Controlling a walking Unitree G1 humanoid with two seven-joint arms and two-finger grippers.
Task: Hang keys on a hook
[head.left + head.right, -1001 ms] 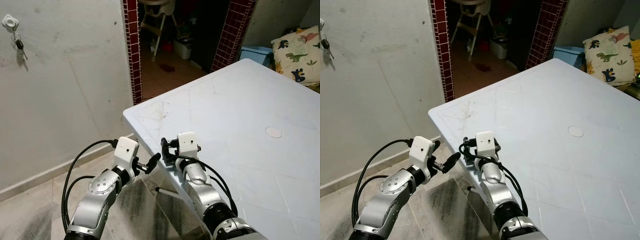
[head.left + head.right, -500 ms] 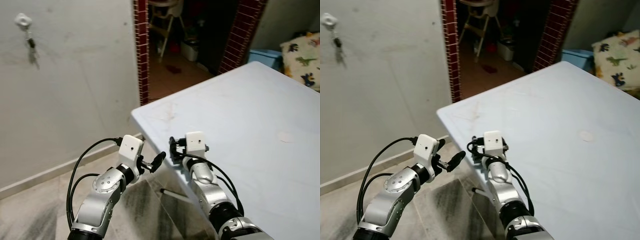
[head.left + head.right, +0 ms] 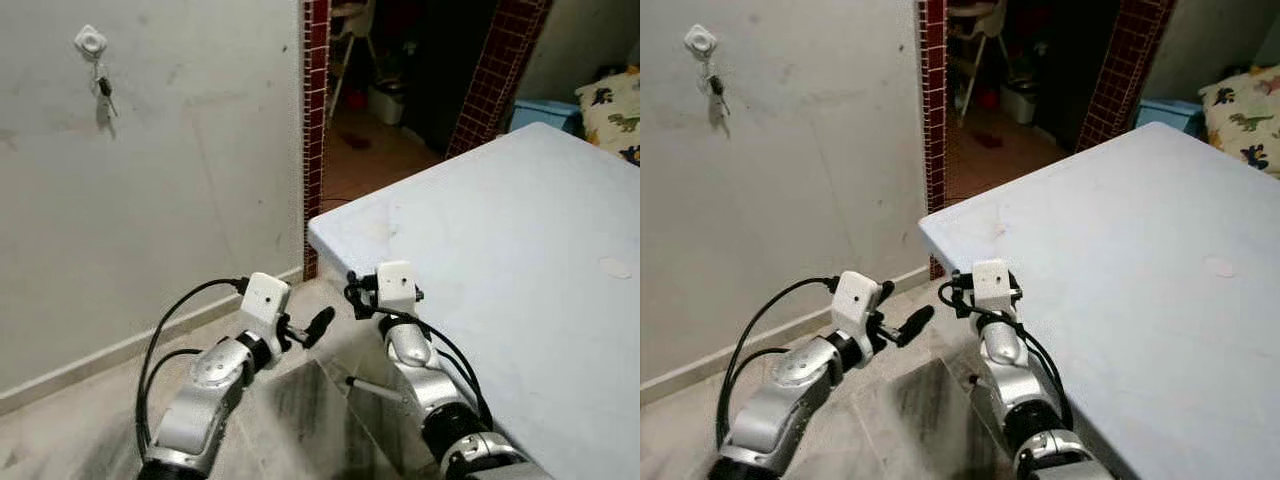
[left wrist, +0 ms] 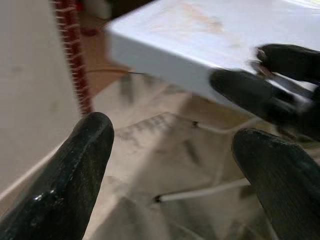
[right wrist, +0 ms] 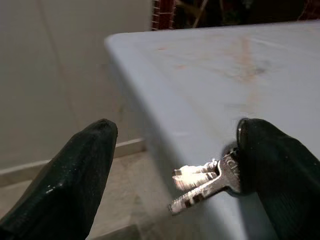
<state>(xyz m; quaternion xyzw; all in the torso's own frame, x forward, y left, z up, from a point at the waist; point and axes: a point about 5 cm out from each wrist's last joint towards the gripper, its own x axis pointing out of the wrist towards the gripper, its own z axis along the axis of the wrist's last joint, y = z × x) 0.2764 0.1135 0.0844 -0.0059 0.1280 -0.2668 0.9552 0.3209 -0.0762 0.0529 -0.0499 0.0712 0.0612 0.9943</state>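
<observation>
Two grippers were held out low in front of the robot, above a tiled floor (image 3: 80, 420) and at the corner of a pale blue table (image 3: 500, 230). The right gripper (image 3: 355, 298) sat just at the table's edge. In its wrist view its two black fingers (image 5: 75, 185) stood well apart, and a silver key (image 5: 205, 186) jutted out from the inner side of one of them, touching it. How the key was fastened there could not be made out. The left gripper (image 3: 318, 322) was just beside the right one, its fingers spread apart with nothing between them.

High on the grey wall (image 3: 190, 180), towards the robot's left, was a small white hook (image 3: 90, 41) with a set of hanging keys (image 3: 103, 88) already dangling from it. To the right of the wall was a doorway (image 3: 400, 80) edged in dark red tiles.

Compared with a second earlier, the whole scene had slid rightwards. The hook had come in from the far left edge of the view, and the table had drifted towards the right. That was the camera turning, not the objects moving. Both arms had kept much the same pose in front of the body.

This suggested the robot was swinging round to face the wall while carrying the key. The hook was well apart from both grippers and far above them, so the approach and the reach up were probably not yet done.
</observation>
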